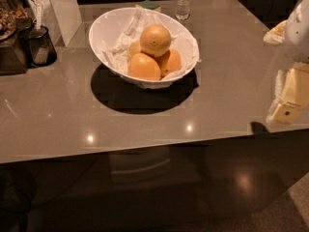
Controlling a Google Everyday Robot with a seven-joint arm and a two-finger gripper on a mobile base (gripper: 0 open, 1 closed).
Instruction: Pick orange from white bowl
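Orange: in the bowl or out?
In. The orange sits atop the other fruits inside the white bowl. The gripper is at the right edge of the view, apart from the bowl.

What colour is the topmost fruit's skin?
The orange is pale golden-orange, camera view; end effector at right edge.

gripper (287, 108): cream-yellow boxy block at the right edge of view, with one small dark round dot on its face
above the gripper: rounded glossy white arm shell (298, 30)
beside the gripper, on its left: pale ribbed strip (278, 83)
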